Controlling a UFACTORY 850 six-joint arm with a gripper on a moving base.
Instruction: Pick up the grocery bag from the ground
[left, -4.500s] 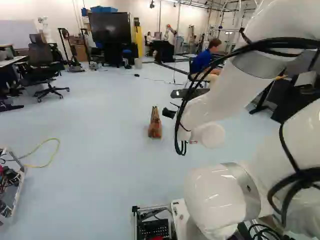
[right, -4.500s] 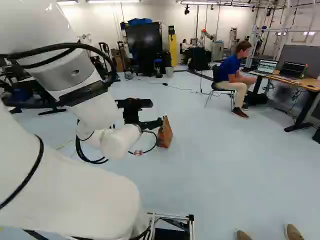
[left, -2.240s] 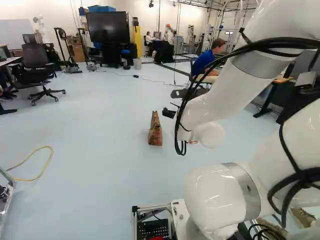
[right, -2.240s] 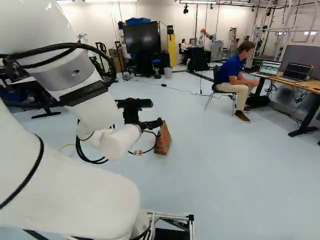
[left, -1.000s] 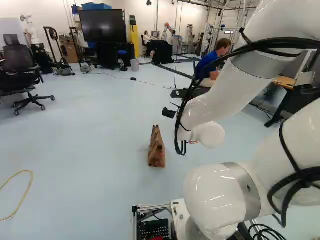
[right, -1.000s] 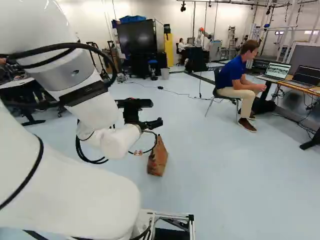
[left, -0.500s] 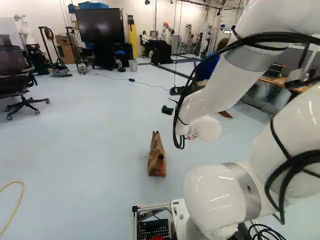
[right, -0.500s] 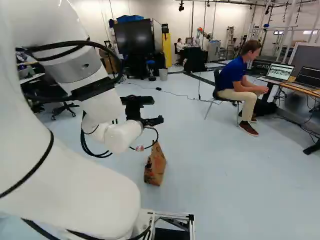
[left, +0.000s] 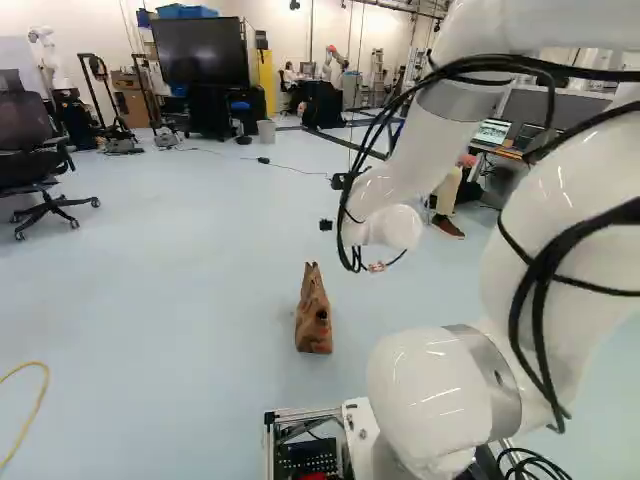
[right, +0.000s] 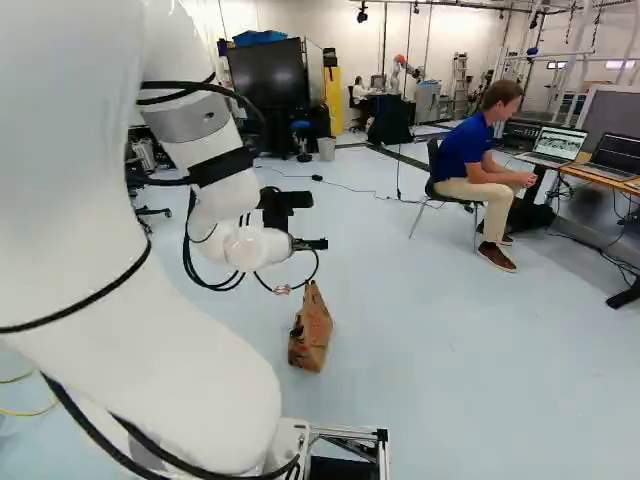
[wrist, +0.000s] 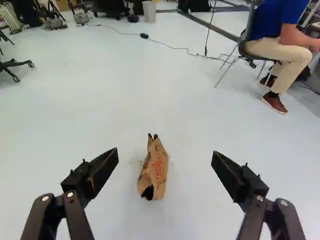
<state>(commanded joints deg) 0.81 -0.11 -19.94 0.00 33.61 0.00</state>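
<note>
Brown paper, slightly crumpled, standing upright on the pale floor: that's the grocery bag, and from where I'm standing nothing's got hold of it. It's pinched in toward the top, with reddish print on the side and a dark opening low down at one end that shows up in the wrist view. The white arm has black cables looped all over it, and the gripper is hanging up in the air, well clear of the floor. As for the hand, it's totally empty, with its two black fingers spread wide apart. Looking along it, the bag sits ahead and roughly between them, but neither one is touching it. Rest of the room is your usual lab clutter: a yellow cable curling on the floor at the left of the left base view, a black office chair farther back, then a big dark screen with a grey bin near it. Over at the right of the right base view there's a wooden desk with two open laptops on it.
</note>
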